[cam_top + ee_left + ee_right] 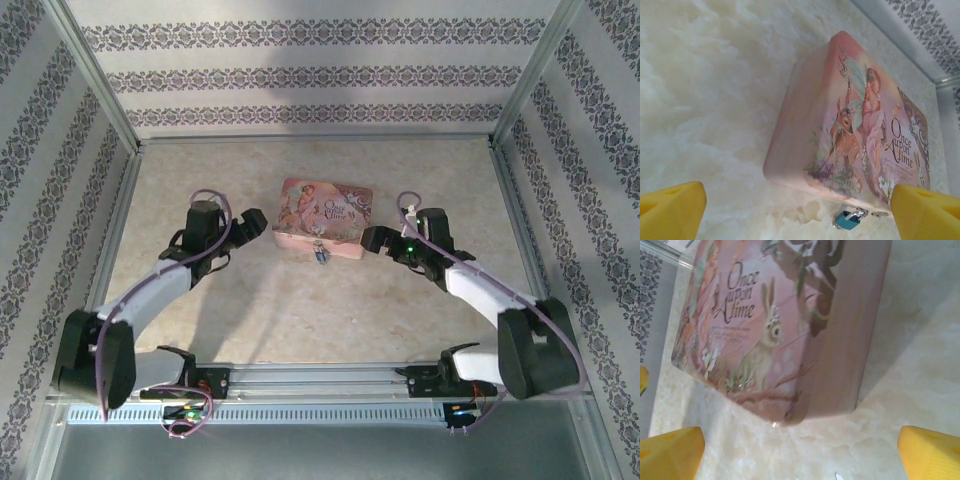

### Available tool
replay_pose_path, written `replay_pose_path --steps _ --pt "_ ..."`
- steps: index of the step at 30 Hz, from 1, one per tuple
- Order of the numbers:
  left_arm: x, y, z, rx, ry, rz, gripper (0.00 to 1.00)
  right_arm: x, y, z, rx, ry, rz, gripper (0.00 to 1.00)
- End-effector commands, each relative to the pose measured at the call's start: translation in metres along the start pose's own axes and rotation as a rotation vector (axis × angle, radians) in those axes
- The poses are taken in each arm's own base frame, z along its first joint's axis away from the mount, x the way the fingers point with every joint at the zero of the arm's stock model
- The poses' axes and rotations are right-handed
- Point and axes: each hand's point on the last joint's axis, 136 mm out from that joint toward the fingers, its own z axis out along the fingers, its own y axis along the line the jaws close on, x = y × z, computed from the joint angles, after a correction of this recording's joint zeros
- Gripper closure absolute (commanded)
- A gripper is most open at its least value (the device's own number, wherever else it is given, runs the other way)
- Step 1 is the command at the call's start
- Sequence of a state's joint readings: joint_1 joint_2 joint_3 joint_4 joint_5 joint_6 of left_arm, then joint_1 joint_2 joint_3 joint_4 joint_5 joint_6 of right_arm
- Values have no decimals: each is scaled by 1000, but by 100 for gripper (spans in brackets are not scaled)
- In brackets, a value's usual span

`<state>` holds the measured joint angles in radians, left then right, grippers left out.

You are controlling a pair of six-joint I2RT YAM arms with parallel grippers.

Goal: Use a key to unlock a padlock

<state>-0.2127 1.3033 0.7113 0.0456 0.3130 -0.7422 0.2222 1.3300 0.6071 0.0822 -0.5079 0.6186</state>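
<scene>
The padlock (847, 220) hangs from the clasp at the front of the pink tin (323, 212). The left claw (254, 228) and right claw (368, 242) are wide and hold nothing. The padlock is tiny, so a claw could knock it away or push the tin.

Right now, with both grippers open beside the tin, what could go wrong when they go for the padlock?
1. The padlock is tiny and hangs right at the near edge of the tin. A wide finger may catch the tin or push the padlock away instead of gripping it.
2. The left gripper and right gripper flank the tin closely. If both reach for the padlock together, they might collide.
</scene>
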Motion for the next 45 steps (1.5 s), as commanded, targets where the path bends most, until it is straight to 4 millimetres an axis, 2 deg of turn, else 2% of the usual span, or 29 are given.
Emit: replay_pose_path --steps 1,7,10,13,21,27,32,36,40,42,45 --pt "-2 -21 21 146 119 37 9 -9 21 10 -112 61 50 2" --pt "-8 -35 69 241 247 37 20 -20 20 26 -120 80 76 2" --pt "-6 -45 84 292 309 39 27 -26 20 32 -122 79 76 2" --pt "3 -50 90 309 352 50 32 -29 22 38 -134 94 73 2" --pt "30 -49 79 305 400 45 42 -39 38 51 -201 132 37 7" --pt "45 -50 59 302 380 30 43 -49 51 62 -241 148 -11 8" --pt "55 -47 44 284 351 10 43 -60 52 71 -230 128 -47 7" --pt "56 -40 35 255 315 0 42 -78 40 57 -146 40 -100 5" --pt "51 -36 23 211 270 23 41 -88 30 23 -87 -61 -152 3" --pt "45 -36 14 188 237 45 40 -85 29 4 -77 -91 -186 3" --pt "34 -40 -3 168 184 78 39 -65 35 -19 -95 -100 -232 5"
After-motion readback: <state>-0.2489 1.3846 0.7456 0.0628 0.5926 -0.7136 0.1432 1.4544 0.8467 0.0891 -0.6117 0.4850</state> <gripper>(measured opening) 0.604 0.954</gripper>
